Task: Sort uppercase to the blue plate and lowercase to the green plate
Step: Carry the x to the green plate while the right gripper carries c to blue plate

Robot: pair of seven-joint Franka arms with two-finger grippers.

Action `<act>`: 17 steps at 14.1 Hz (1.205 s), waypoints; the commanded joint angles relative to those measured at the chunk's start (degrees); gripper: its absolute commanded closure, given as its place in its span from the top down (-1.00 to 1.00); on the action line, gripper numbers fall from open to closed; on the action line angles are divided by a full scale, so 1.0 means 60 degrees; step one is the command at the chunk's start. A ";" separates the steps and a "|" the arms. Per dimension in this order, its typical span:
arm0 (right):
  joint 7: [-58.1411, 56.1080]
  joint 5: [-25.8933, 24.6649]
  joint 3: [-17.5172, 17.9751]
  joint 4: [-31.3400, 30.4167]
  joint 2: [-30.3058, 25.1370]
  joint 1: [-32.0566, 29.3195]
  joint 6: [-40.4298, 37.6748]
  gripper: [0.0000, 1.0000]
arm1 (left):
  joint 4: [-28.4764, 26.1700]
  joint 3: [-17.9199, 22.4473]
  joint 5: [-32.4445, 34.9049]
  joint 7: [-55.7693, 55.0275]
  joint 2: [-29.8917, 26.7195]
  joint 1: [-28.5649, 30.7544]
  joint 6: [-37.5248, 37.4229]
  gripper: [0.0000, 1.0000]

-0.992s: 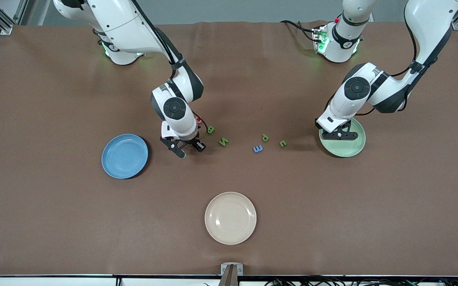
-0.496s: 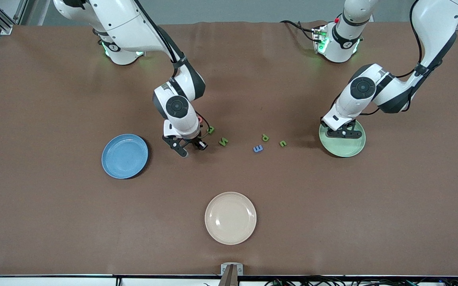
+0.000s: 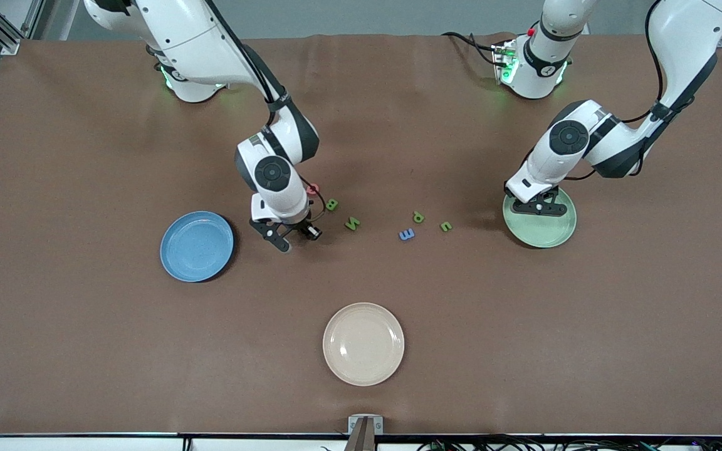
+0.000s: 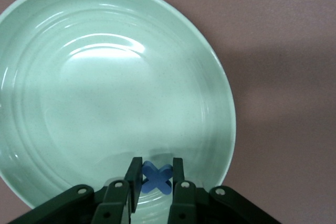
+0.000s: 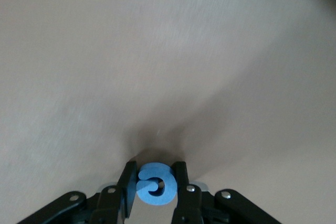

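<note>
Right now both of my hands are busy: my left hand (image 4: 157, 182) hangs over the green plate (image 3: 552, 230), its fingers clamped on the one blue x (image 4: 157, 177), and my right hand (image 5: 154, 184) is over the bare desk (image 3: 524, 326) between the blue plate (image 3: 197, 245) and the loose letters, pinching the one blue G (image 5: 155, 183). Counting plates, I see three: one blue, one green, one cream (image 3: 363, 344) nearest the front camera. Six letters lie on the desk: a red Q (image 3: 313, 187), a green B (image 3: 332, 204), a green N (image 3: 352, 223), a green p (image 3: 418, 217), a green u (image 3: 446, 226) and a blue m (image 3: 406, 234).
</note>
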 commanded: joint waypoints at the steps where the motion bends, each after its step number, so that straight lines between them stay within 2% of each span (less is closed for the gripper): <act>1: -0.1371 0.0124 0.0077 -0.0053 -0.0568 -0.0795 -0.0661 -0.98 | -0.0064 -0.0078 0.0185 0.0186 -0.0085 0.0159 0.0180 0.85; 4: -0.3215 0.0124 0.0091 -0.0068 -0.1344 -0.1819 -0.1905 -0.98 | 0.0184 -0.0166 0.0170 0.0158 -0.0144 0.0159 0.0136 0.97; 7: -0.4886 0.0095 0.0033 -0.0141 -0.1566 -0.2625 -0.2524 -0.98 | 0.0623 -0.0736 -0.0005 0.0055 -0.0144 0.0159 0.0048 0.98; 10: -0.6864 0.0080 0.0047 -0.0608 -0.1669 -0.3666 -0.2481 -0.97 | 0.1121 -0.1351 -0.0926 -0.0192 -0.0086 -0.0015 -0.0185 0.99; 12: -0.7015 0.0036 0.0033 -0.1018 -0.1669 -0.3771 -0.2175 -0.97 | 0.1458 -0.1324 -0.1264 -0.1010 0.0031 -0.0848 -0.0318 0.99; 14: -0.7030 0.0036 0.0033 -0.1603 -0.1640 -0.3858 -0.1284 -0.96 | 0.1751 -0.1178 -0.1368 -0.2035 0.0425 -0.1581 -0.0318 0.99; 15: -0.7030 0.0036 0.0033 -0.1794 -0.1611 -0.3888 -0.0975 -0.88 | 0.1927 -0.0901 -0.1383 -0.2620 0.0630 -0.2063 -0.0333 0.98; 16: -0.7030 0.0036 0.0033 -0.1854 -0.1596 -0.3990 -0.0855 -0.53 | 0.2131 -0.0493 -0.1383 -0.3177 0.0777 -0.2633 -0.0319 0.99; 17: -0.7016 0.0036 0.0047 -0.1855 -0.1596 -0.4063 -0.0927 0.46 | 0.2337 0.0019 -0.1383 -0.3791 0.0909 -0.3306 -0.0318 0.98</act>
